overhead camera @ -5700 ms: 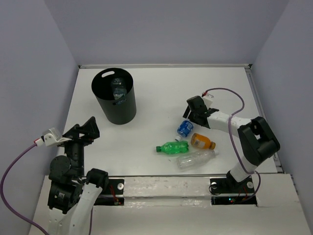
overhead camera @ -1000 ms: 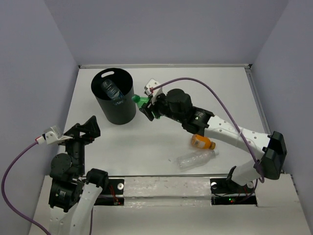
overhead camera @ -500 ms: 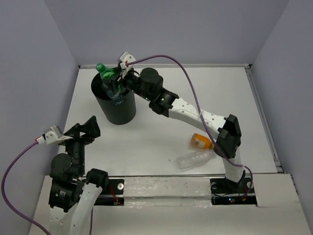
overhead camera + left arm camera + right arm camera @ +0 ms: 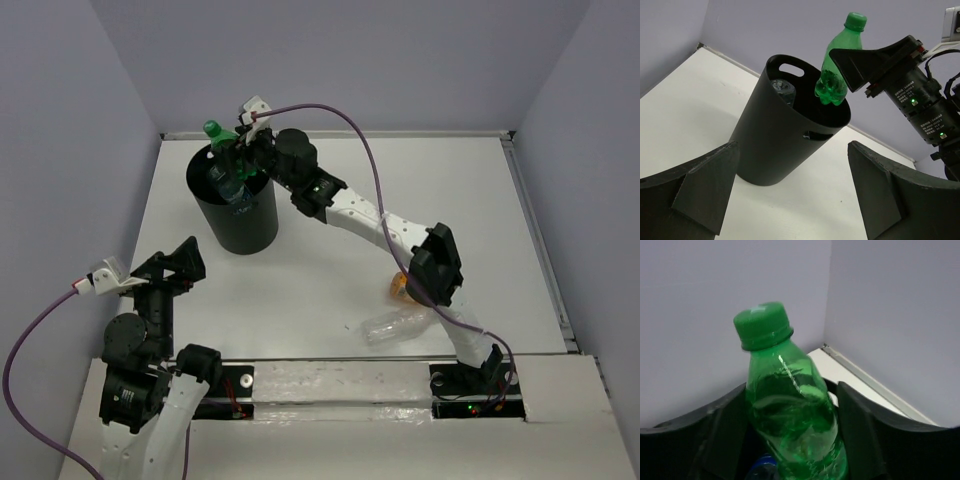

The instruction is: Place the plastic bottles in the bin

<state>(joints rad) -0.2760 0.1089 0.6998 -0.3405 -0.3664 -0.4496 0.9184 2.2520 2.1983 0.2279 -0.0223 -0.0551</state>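
My right gripper point(image 4: 236, 152) is opening around the green bottle point(image 4: 221, 140), which is cap up over the open mouth of the black bin point(image 4: 250, 226). In the left wrist view the green bottle point(image 4: 836, 66) has its base just inside the rim of the bin point(image 4: 771, 145). The right wrist view shows the green bottle point(image 4: 790, 405) between my dark fingers point(image 4: 724, 436). A blue-labelled bottle point(image 4: 227, 186) and a clear one point(image 4: 783, 90) lie inside the bin. On the table are an orange bottle point(image 4: 399, 288) and a clear bottle point(image 4: 400, 325). My left gripper point(image 4: 176, 262) is open and empty.
The bin stands at the back left of the white table point(image 4: 330, 270), close to the left wall. My right arm point(image 4: 380, 225) stretches diagonally across the table from its base and partly covers the orange bottle. A raised ledge point(image 4: 520, 200) runs along the right edge.
My right arm has carried the green bottle from beside the bin up and left over its mouth. The bottle now stands more upright. The left arm has not moved.
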